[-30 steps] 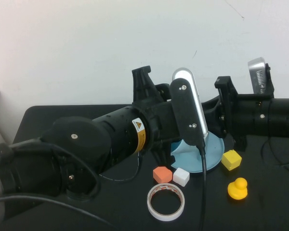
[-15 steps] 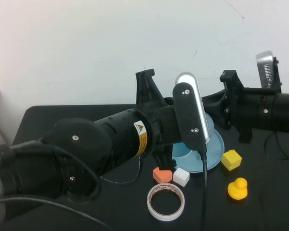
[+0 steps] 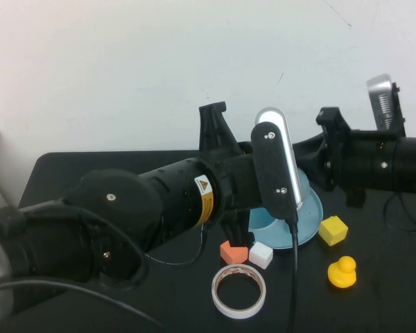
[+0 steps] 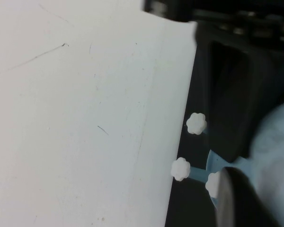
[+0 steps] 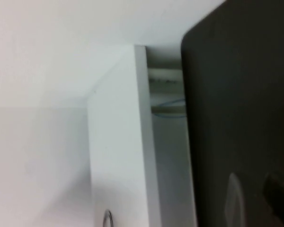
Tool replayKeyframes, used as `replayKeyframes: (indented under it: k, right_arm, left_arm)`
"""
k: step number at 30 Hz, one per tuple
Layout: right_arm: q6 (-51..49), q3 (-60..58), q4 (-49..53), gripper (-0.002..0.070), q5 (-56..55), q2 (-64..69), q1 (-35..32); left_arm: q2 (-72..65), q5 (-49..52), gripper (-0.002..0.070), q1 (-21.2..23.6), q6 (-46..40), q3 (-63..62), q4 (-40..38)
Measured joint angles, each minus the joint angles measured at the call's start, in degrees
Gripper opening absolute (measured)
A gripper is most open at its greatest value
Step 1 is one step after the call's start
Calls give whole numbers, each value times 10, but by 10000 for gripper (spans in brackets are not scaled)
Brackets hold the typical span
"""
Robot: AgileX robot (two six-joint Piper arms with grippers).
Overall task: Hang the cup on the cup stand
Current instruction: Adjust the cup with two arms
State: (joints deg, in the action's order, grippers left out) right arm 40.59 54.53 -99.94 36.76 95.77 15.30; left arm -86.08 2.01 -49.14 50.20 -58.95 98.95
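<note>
The cup (image 4: 274, 151) is a blurred light-blue shape close to the left wrist camera, next to a dark finger (image 4: 234, 201). My left gripper (image 4: 265, 189) seems shut on it, right beside the cup stand. Three white flower caps (image 4: 196, 123) on blue posts show just beyond it. In the high view only the cup stand's blue dish base (image 3: 312, 220) and parts of the cup show. The posts, the rest of the cup and the left gripper are hidden behind my left arm's wrist (image 3: 281, 163). My right arm (image 3: 374, 163) reaches in from the right above the stand, and its gripper tip is hidden.
An orange block (image 3: 234, 252) and a white block (image 3: 261, 254) lie in front of the stand. A white tape ring (image 3: 240, 291) lies nearer the front. A yellow cube (image 3: 333, 230) and a yellow duck (image 3: 342, 272) lie to the right. A white wall stands behind the black table.
My right arm has drawn back a little to the right. My left arm has shifted slightly right, and more of the dish base shows.
</note>
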Motion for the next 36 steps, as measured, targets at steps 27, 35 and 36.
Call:
replayKeyframes:
  k: [27,35,36]
  right_arm:
    - [44,-1,7,85,47,3,6]
    - [60,-2,17,84,42,3,8]
    - [62,-2,17,84,45,3,8]
  left_arm:
    - [-7,38,221,0,-10,-1,3]
    - [62,102,194,0,-18,-1,3]
    - [65,116,194,0,-20,-1,3]
